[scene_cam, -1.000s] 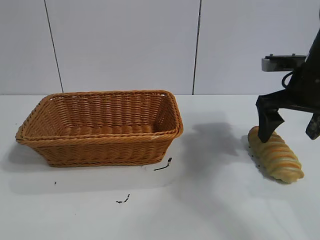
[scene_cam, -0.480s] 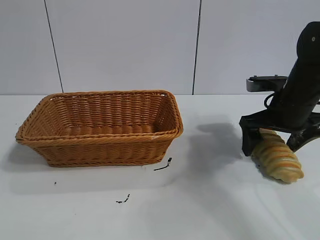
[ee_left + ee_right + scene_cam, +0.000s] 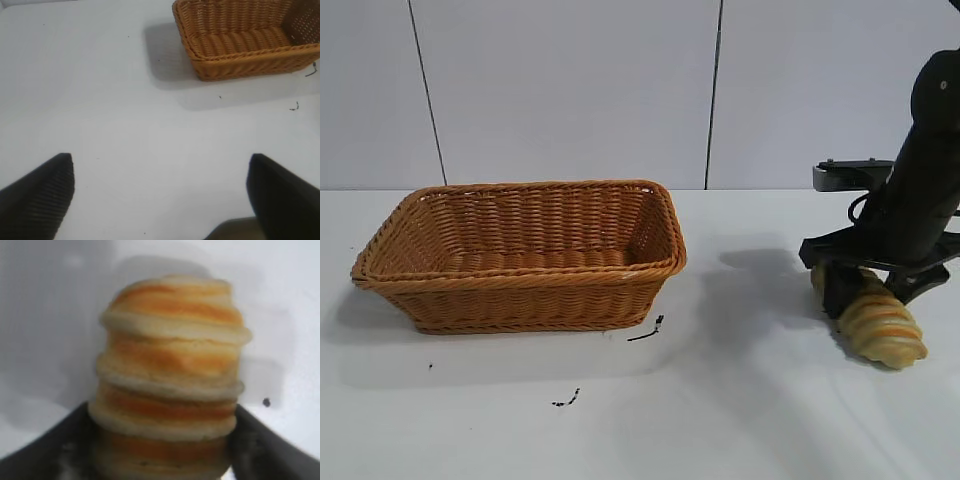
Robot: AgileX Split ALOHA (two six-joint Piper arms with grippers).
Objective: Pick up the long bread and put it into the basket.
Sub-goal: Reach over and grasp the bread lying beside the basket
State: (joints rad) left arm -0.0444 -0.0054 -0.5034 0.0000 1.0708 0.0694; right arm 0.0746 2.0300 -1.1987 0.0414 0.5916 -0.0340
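Note:
The long bread (image 3: pixel 882 325), a tan loaf with orange spiral grooves, lies on the white table at the right. My right gripper (image 3: pixel 875 293) reaches down over its rear end, and the two black fingers press against the loaf's sides. The right wrist view shows the long bread (image 3: pixel 172 365) filling the space between the jaws of the right gripper (image 3: pixel 162 442), which is shut on it. The orange-brown wicker basket (image 3: pixel 520 300) stands empty at the left. My left gripper (image 3: pixel 160 165) hangs open over bare table, with the basket (image 3: pixel 240 65) farther off.
Two small black scraps lie on the table, one (image 3: pixel 646 330) by the basket's front right corner and another (image 3: pixel 566 399) nearer the front. A panelled white wall runs behind the table. Bare tabletop separates the basket from the loaf.
The right gripper came down over the loaf's rear end and its fingers closed from wide open onto the bread. The loaf has shifted slightly. The basket has not moved.

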